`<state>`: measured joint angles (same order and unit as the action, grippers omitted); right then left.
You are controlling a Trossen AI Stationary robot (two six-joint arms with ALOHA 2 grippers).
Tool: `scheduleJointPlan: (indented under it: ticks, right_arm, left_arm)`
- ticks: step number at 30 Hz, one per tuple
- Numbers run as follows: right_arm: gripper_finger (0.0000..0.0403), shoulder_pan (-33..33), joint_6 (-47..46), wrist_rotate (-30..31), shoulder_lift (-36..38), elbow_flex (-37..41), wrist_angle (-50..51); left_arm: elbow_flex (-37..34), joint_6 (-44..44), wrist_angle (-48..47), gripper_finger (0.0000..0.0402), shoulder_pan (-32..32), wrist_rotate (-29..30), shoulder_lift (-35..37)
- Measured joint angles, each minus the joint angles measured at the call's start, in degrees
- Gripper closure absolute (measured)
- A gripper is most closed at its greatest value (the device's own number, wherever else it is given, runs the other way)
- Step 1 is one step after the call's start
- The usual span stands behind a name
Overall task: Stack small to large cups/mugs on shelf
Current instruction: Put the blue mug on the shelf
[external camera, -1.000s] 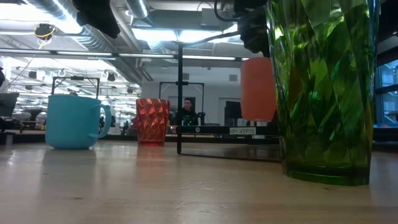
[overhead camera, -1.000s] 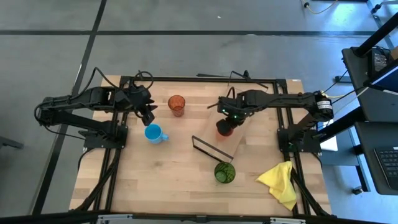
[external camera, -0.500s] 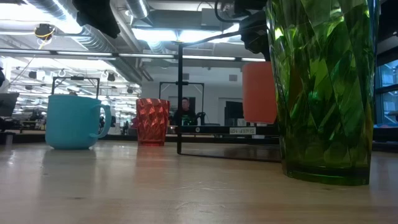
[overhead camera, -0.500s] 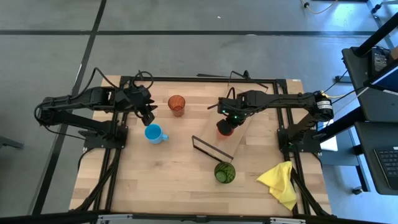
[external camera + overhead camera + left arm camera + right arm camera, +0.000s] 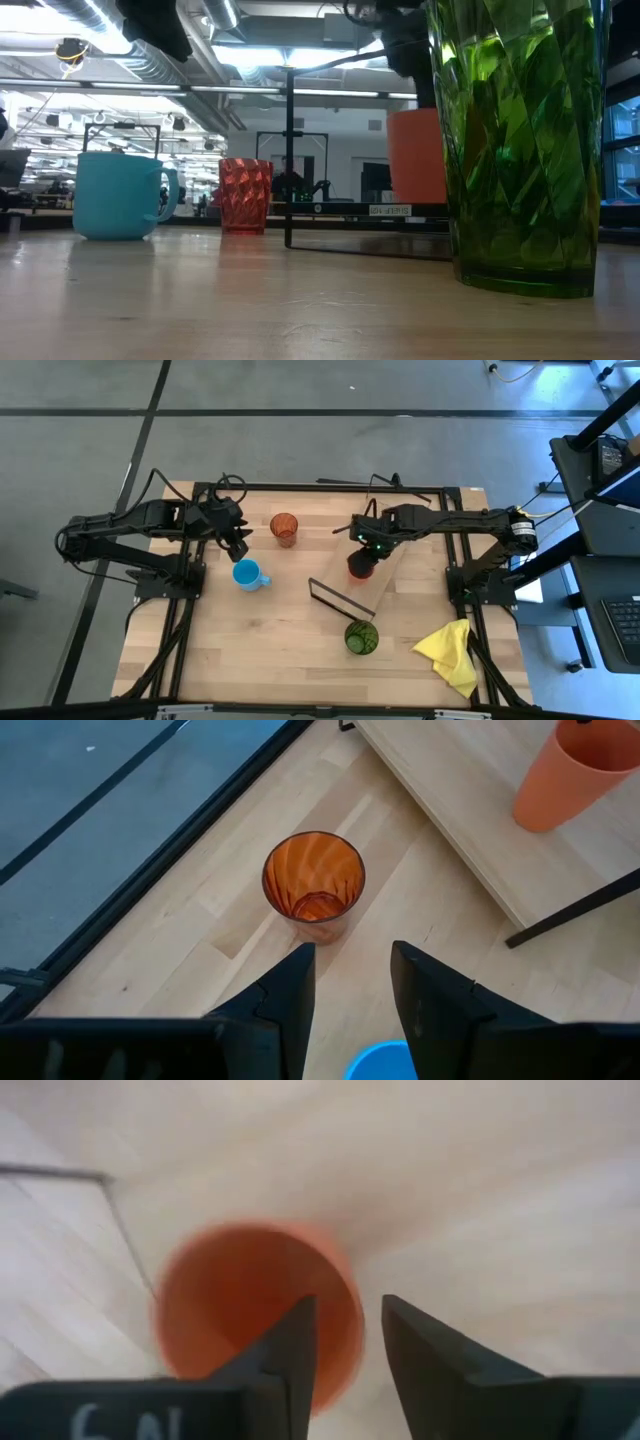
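- Two grippers are in play, and the right gripper [image 5: 366, 546] is the one at work: it hangs over the small red-orange cup [image 5: 360, 566], its fingers [image 5: 285, 1350] parted on either side of the cup's rim. Whether they are in contact with that rim cannot be told.
- The cup stands upright on the shelf [image 5: 385, 575], the light-wood plank with black wire ends lying slantwise in the right half of the bench, toward the plank's near end. It shows no contents.
- In handling it looks light, thin-walled and smooth plastic — likely to tip or skid under a sideways nudge, so a grip across the rim is the sensible hold.
- The left gripper [image 5: 240, 544] waits above the far left part of the bench, fingers [image 5: 285, 995] apart and holding nothing.
- The orange-red translucent tumbler [image 5: 284, 527] stands near the far edge, between the two grippers; its inside is empty. Its ribbed wall should give some purchase, and it seems rigid but could crack if squeezed hard.
- The light-blue mug [image 5: 247, 574] sits just nearer the front than the left gripper — heavier-looking, best taken by its wall or handle. Nothing shows inside it.
- The green tumbler [image 5: 361, 637] stands off the shelf's near end, toward the front edge; it is the largest, faceted and see-through.
- A yellow cloth [image 5: 449, 652] lies at the front right corner.
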<state>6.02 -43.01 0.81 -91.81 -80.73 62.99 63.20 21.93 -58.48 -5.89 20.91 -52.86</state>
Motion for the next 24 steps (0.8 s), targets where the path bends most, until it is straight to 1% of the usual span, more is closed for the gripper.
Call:
scheduleJointPlan:
  ticks: [6, 10, 15, 19, 22, 24]
  right_arm:
    - [0.0285, 0.2, 5.2, 7.7, 0.7, -7.6, -0.2]
    - [0.0285, 0.7, 9.1, 10.6, 0.7, -13.3, -1.3]
    - [0.0285, 1.9, 13.3, 10.8, 0.7, -20.0, -3.3]
    - [0.0286, 2.8, 16.2, 10.7, 0.7, -25.3, -5.7]
    - [0.0286, 3.4, 17.9, 10.7, 0.7, -28.8, -5.8]
    - [0.0286, 3.9, 18.4, 10.7, 0.7, -30.2, -5.8]
  left_arm:
    - [0.0, 0.0, 0.0, 0.0274, 0.0, -0.3, 0.0]
    - [0.0, -0.1, 0.0, 0.0274, 0.0, -1.0, 0.0]
    - [0.0, -3.1, -1.5, 0.0274, 0.0, -3.3, 0.0]
    - [0.0, -3.3, -7.9, 0.0274, 0.0, -6.1, 0.0]
    - [0.0, -1.9, -13.0, 0.0274, 0.1, -7.7, 0.0]
    - [-1.2, -1.3, -14.0, 0.0274, 0.1, -8.3, 0.1]
